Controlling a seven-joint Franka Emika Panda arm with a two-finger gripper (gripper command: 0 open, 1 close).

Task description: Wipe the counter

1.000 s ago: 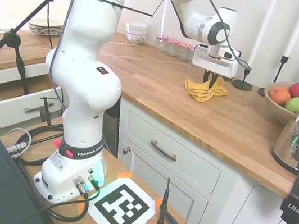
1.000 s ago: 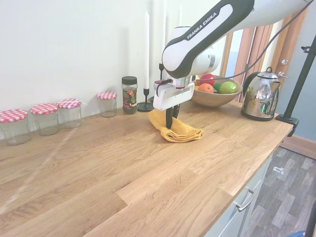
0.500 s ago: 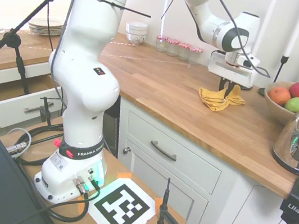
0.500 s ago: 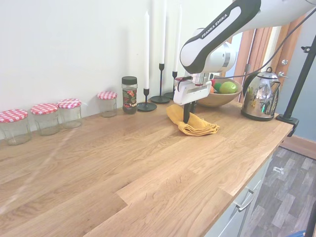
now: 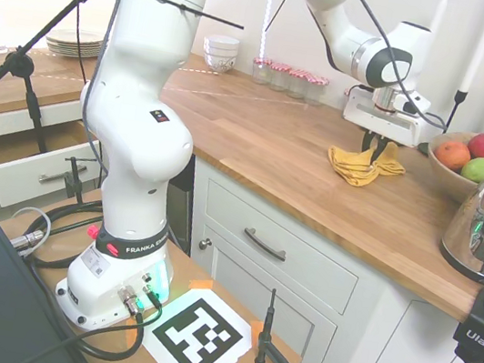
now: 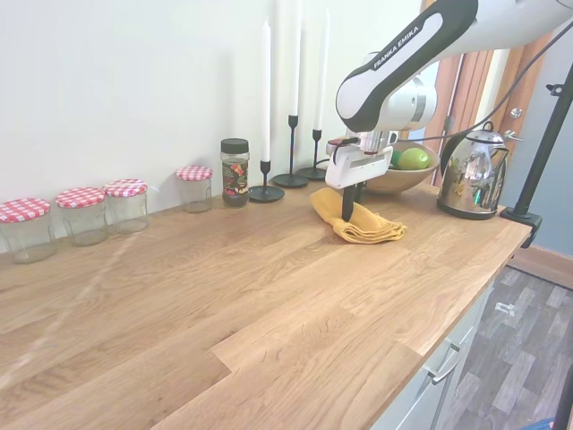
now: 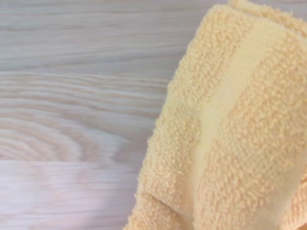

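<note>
Since a moment ago your gripper (image 6: 347, 213) has dragged the yellow cloth (image 6: 365, 224) further along the counter (image 6: 269, 305), toward the fruit bowl (image 6: 394, 179). You're mid-wipe, fingers clenched on the bunched cloth and pressing it to the wood. Next, I'd reverse the stroke before you reach the bowl and the kettle (image 6: 469, 172), keeping pressure down

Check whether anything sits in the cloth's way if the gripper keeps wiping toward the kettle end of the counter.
Yes. The gripper presses the yellow cloth onto the counter. Close beyond it stands the wooden fruit bowl, and past that the kettle. Candlesticks line the wall side. Toward the jars, nothing visible blocks.
</note>
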